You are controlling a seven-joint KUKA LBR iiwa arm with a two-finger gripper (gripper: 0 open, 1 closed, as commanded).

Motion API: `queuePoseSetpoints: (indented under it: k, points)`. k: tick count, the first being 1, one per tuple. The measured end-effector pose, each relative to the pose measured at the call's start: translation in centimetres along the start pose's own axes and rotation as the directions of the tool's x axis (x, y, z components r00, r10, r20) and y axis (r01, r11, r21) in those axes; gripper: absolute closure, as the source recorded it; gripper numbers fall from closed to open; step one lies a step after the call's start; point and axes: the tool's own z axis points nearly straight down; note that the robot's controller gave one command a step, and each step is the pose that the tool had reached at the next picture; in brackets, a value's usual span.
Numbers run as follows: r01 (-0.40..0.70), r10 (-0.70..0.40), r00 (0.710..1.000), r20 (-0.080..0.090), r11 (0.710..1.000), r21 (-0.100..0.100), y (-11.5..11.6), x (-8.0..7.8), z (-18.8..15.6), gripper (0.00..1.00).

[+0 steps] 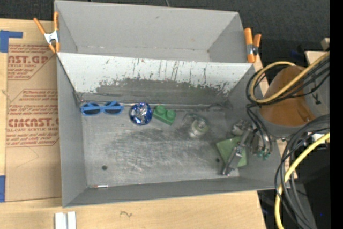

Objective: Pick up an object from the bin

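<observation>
Grey bin (155,155) floor open centrally; gripper (231,165) over green piece (225,146) by right wall.

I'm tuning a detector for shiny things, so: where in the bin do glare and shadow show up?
Camera view: the blue ball carries bright speckled highlights; the clear thing right of the green block glints faintly; a thin dark shadow runs along the foot of the back wall; the floor of the bin has a broad pale sheen across its middle and front.
</observation>
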Motion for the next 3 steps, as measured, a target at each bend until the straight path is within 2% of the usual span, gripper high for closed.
queuePoseSetpoints:
  k: [1,2,3]
  points:
    - [-0.409,0.410,0.912,0.005,0.912,-0.004,1.7,2.5,-0.1,0.00]
    - [-0.411,0.411,0.912,0.010,0.912,-0.003,1.5,2.3,-0.3,1.00]
    - [-0.409,0.409,0.912,0.001,0.912,0.003,1.6,2.2,-4.3,1.00]
